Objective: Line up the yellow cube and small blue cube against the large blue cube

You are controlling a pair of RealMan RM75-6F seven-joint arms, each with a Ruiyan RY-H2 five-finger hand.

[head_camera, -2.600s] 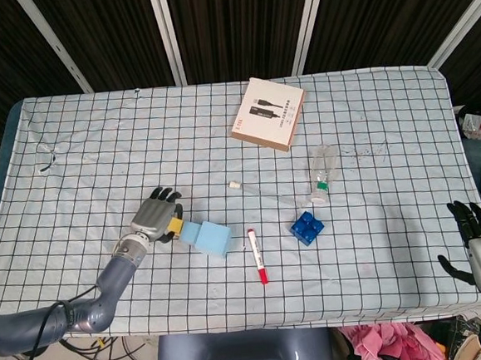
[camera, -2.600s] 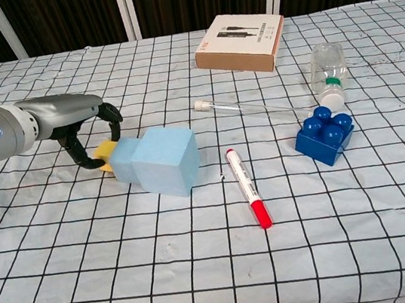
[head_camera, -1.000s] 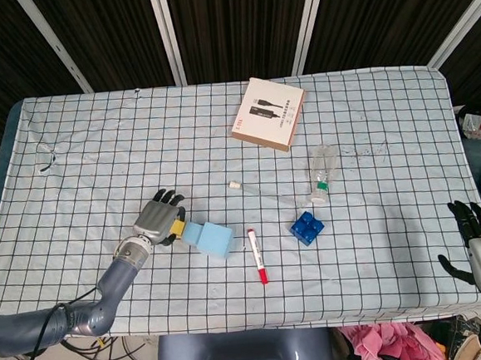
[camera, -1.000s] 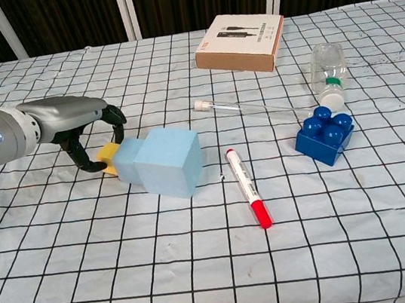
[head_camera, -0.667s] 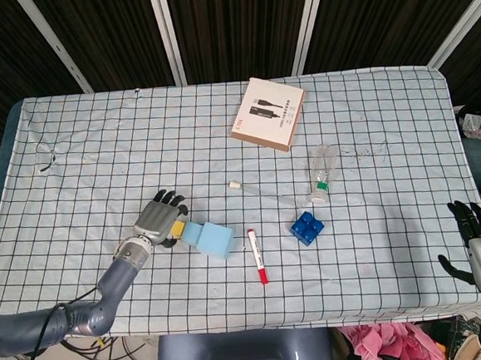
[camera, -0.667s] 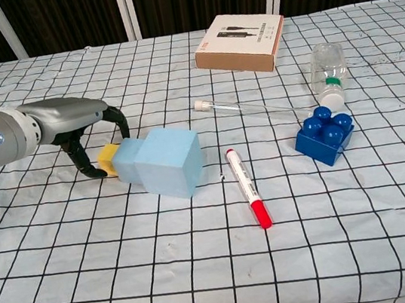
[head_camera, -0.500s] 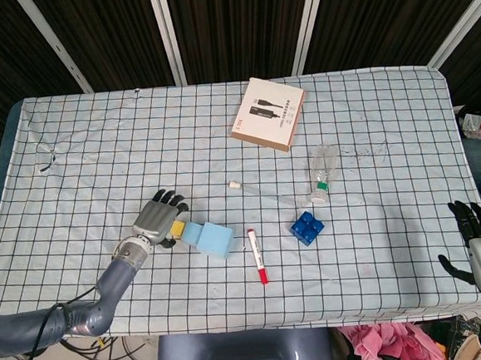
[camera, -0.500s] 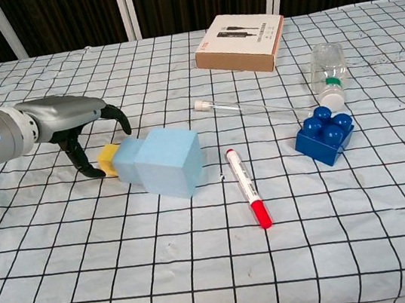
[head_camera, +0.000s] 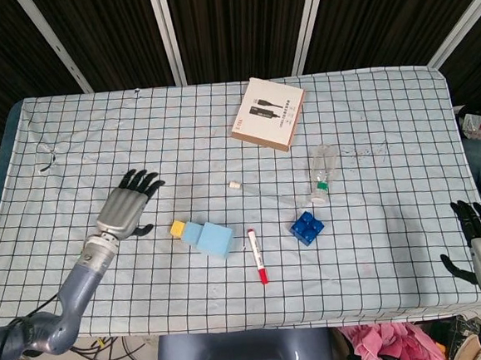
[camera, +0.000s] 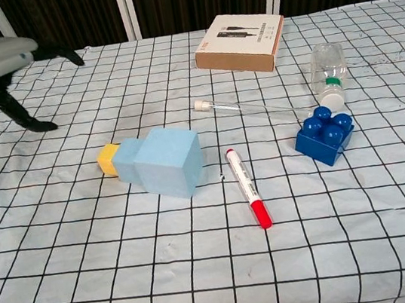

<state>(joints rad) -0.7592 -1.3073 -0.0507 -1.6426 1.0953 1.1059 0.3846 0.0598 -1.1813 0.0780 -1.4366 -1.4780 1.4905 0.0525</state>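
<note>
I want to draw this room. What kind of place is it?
Probably a robot test lab: a table under a white checked cloth, dark panelled walls behind, and a grey robot hand above scattered practice objects.

No text is showing clearly enough to read. The flat tan cardboard box (camera: pixel 240 42) with a black printed lid panel (head_camera: pixel 268 113) is carrying small dark lettering and a red mark, all too small to make out. The red-capped white marker pen (camera: pixel 247 187) is bearing tiny, illegible print.
</note>
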